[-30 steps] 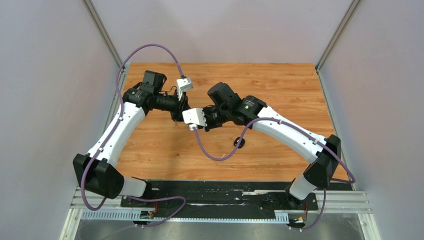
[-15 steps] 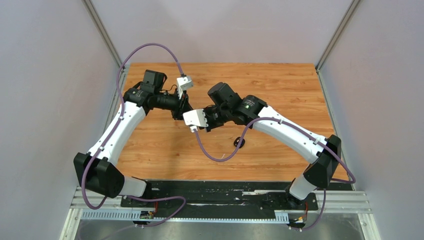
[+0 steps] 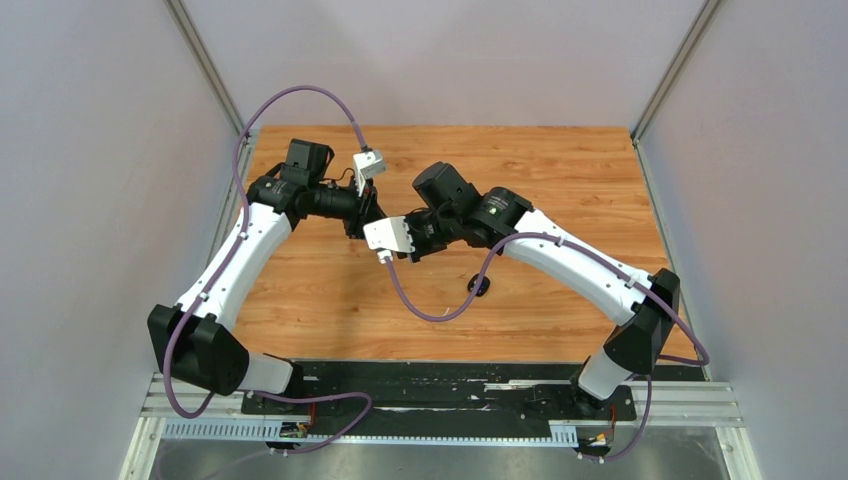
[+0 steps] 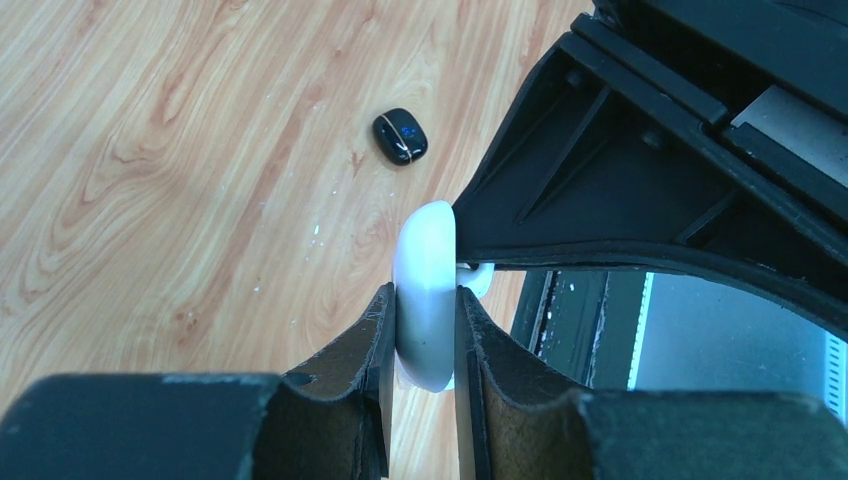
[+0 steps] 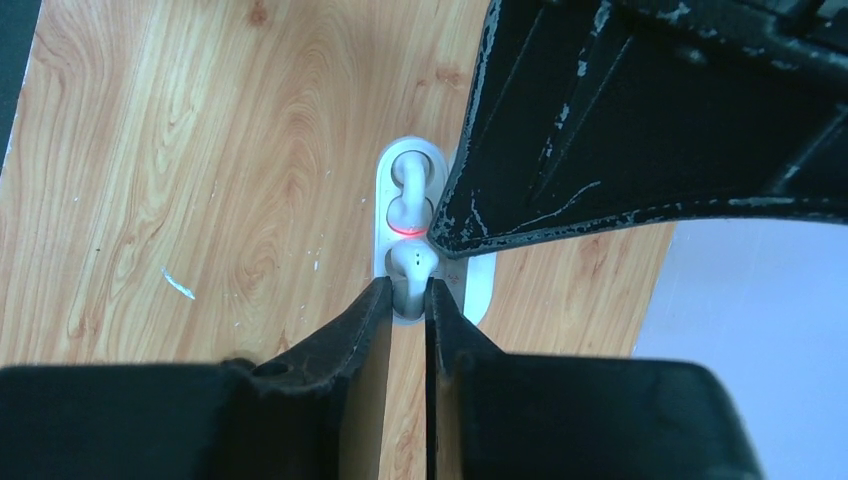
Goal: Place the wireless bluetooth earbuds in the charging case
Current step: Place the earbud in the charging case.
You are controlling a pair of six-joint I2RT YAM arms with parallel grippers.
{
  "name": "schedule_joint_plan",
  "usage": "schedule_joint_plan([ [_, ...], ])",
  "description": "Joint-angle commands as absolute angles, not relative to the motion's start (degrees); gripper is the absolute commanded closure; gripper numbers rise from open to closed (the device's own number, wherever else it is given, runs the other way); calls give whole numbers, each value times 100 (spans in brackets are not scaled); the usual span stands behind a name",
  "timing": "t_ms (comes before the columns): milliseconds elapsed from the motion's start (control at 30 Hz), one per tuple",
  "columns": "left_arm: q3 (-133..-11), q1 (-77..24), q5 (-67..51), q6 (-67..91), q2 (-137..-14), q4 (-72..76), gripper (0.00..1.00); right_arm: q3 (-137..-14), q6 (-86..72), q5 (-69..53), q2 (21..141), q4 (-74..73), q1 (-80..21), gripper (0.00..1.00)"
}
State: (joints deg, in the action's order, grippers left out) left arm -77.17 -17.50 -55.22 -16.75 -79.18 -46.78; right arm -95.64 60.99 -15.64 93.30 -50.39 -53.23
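Note:
In the left wrist view my left gripper is shut on the white charging case, seen edge-on and held above the table. In the right wrist view the case is open towards me. One white earbud sits in its far slot, with a red light glowing beside it. My right gripper is shut on a second white earbud and holds it at the case's near slot. A left finger hides the case's right part.
A black pebble-shaped case with a small blue light lies on the wooden table; it also shows in the top view under the right arm's purple cable. Grey walls stand on both sides and at the back.
The right wrist has shifted slightly left and towards the left gripper. The left arm has barely moved.

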Motion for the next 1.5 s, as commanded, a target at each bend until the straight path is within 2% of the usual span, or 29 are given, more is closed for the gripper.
schedule_joint_plan([
  [0,-7742,-1776,-6020,-1503,-7774,-4472,100,-9748,6076,-1430,9458,-5062,-5371,81],
  [100,-7715,-1782,-6028,-1501,-7765,-4461,100,-9758,6103,-1380,9464,-5062,-5383,77],
  [367,-7669,-1771,-6012,-1430,-7743,-4417,100,-9688,6112,-1200,9390,-5071,-5381,83],
  [933,-7651,-1771,-6017,-1329,-7752,-4344,100,-9492,6301,-1268,9184,-5185,-5394,84],
  [1333,-7653,-1766,-6167,-1179,-7788,-4230,100,-9438,6582,-1398,9158,-5115,-5385,72],
  [1467,-7625,-1766,-6179,-1192,-7787,-4244,100,-9445,6544,-1332,9158,-5072,-5381,72],
])
